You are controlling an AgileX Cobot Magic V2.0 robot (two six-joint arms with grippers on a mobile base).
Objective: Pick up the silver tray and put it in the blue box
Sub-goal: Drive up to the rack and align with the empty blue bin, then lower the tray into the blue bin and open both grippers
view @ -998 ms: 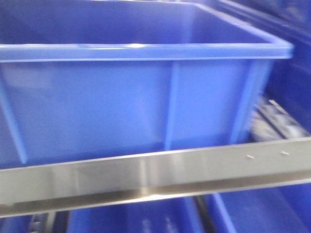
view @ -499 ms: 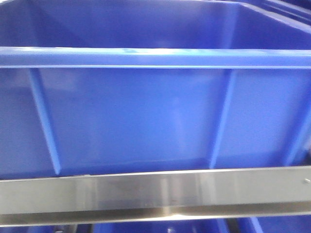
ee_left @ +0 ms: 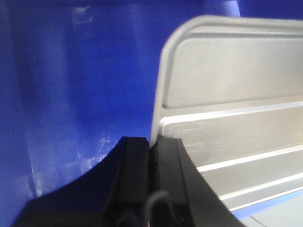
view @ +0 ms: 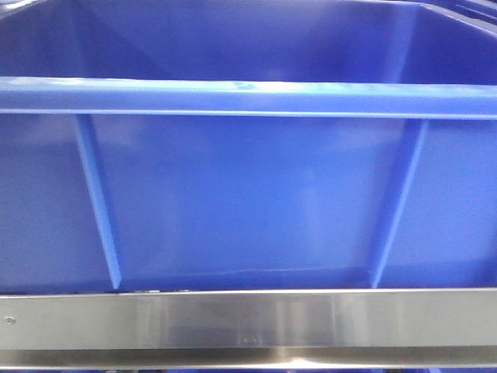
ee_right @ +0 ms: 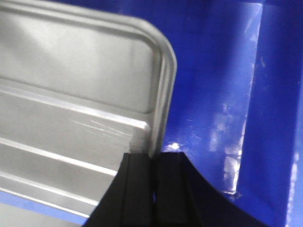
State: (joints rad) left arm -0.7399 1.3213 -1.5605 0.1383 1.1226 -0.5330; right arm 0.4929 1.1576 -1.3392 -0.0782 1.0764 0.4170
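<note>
The blue box (view: 248, 194) fills the front view, its thick rim (view: 248, 97) across the top and vertical ribs on its wall. In the left wrist view my left gripper (ee_left: 152, 142) is shut on the left rim of the silver tray (ee_left: 236, 118), a shiny ridged metal tray held over blue plastic (ee_left: 71, 94). In the right wrist view my right gripper (ee_right: 154, 158) is shut on the tray's right rim (ee_right: 161, 94); the tray's ridged floor (ee_right: 71, 94) spreads to the left, with the box's blue wall (ee_right: 227, 71) behind. Neither gripper nor the tray shows in the front view.
A steel rail (view: 248, 322) runs across the bottom of the front view, just below the box's wall. A slice of another blue bin's rim (view: 474, 12) shows at the top right.
In the front view the blue box has shifted right and grown larger, now filling the frame square-on. The steel rail now lies level. The bins and gap at the right have left view.
</note>
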